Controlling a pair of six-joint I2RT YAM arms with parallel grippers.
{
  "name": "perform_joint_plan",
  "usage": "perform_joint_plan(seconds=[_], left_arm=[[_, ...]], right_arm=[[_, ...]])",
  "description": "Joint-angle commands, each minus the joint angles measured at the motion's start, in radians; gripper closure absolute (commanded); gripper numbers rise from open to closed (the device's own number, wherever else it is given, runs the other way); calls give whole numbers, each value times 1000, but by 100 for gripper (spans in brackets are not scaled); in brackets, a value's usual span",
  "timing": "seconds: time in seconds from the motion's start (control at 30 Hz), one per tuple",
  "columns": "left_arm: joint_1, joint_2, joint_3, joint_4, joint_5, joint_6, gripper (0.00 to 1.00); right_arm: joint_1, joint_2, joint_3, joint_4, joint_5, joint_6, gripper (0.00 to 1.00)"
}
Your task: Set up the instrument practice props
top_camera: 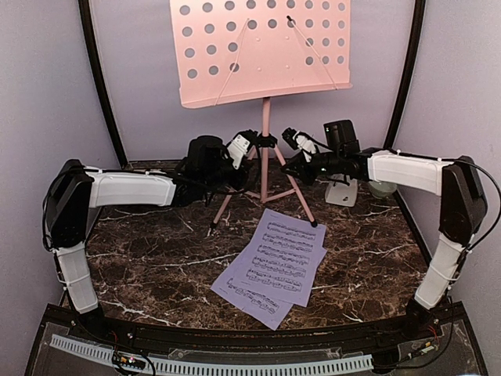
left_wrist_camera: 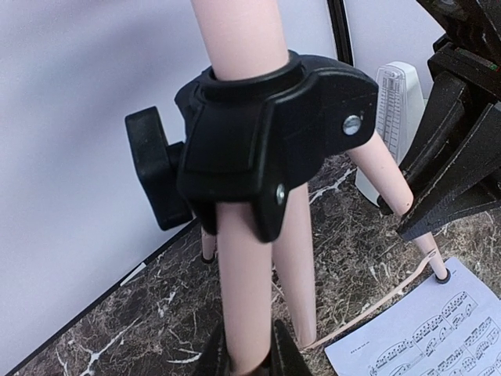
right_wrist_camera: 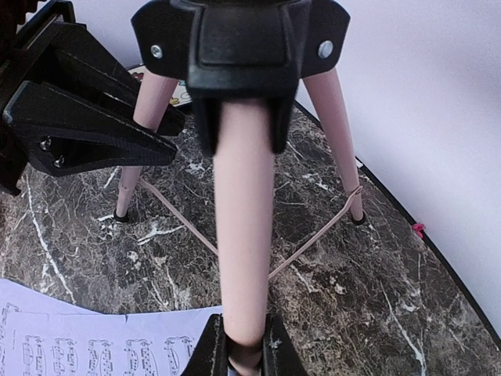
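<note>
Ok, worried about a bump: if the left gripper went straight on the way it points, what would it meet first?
The left gripper grips a stand leg, so that leg first; then probably the black hub.

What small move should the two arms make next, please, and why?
Probably open both hands and back off: the left hand and right hand each clamp a leg of the pink perforated music stand, which stands upright, feet on the dark marble table; lavender sheet-music pages lie flat.
</note>
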Motion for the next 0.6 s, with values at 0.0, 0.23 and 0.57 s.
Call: perform_joint_plan(seconds=[0.0,0.23,0.57], left_arm=[[-19,-28,61,68,48,62,100],[-19,-16,108,53,63,67,100],[-11,33,154,33,79,54,100]], right_arm=[[-50,11,121,152,54,4,100],[-78,34,202,130,8,33,100],[-91,68,248,99,26,16,100]])
